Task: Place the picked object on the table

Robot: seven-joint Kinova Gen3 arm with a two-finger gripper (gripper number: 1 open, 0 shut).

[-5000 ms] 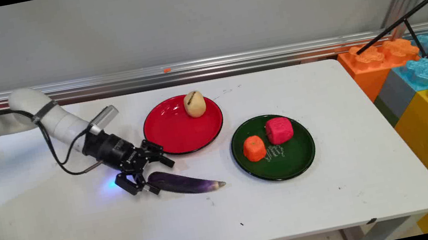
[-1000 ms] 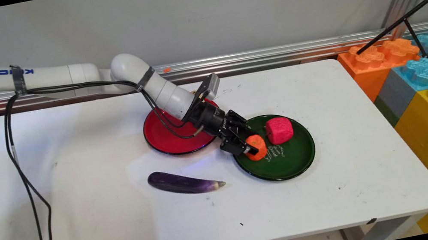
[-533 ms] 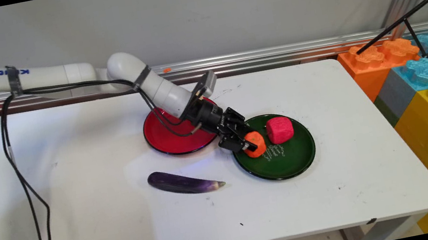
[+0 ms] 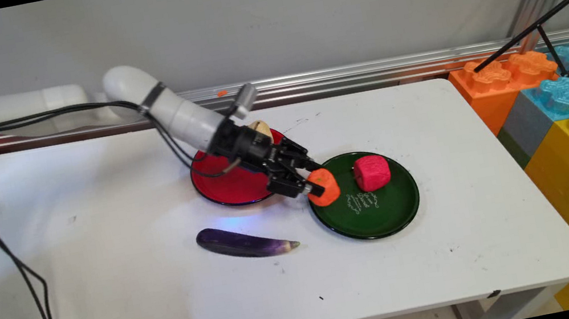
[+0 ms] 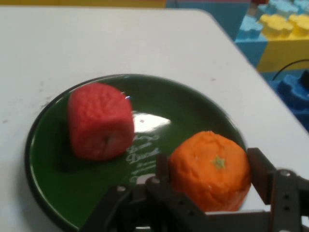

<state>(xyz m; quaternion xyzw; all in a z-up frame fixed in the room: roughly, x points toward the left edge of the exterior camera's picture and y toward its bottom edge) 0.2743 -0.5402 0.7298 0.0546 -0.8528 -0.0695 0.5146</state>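
The pincer [image 4: 316, 184] is pinching the orange fruit [image 4: 324, 187]. One finger is on each side of it; in the hand view the fruit [image 5: 210, 170] sits right between the two black fingers [image 5: 258, 174], touching both. The fruit hangs over the left edge of the green plate [image 4: 387, 217], w/ the arm coming down at a slant from the upper left. Cannot tell if the fruit's bottom touches the plate or is just above it.

On the green plate there is also a red fruit [image 4: 372, 172]. It is near the orange one but apart from it, on the side away from the pincer. In the hand view the red fruit [image 5: 100, 121] sits on the plate [image 5: 48, 159] w/ white writing beside it.

Behind the pincer is a red plate [image 4: 222, 184], partly hidden by the arm. A pale tan fruit [image 4: 260, 127] peeks out by the arm at the plate's far side.

A purple eggplant [image 4: 245, 242] lies on the white counter [image 4: 110, 292], near the front of both plates & not touching them. Big toy blocks [image 4: 558, 102] in orange, blue, yellow & red stand at the counter's right end.
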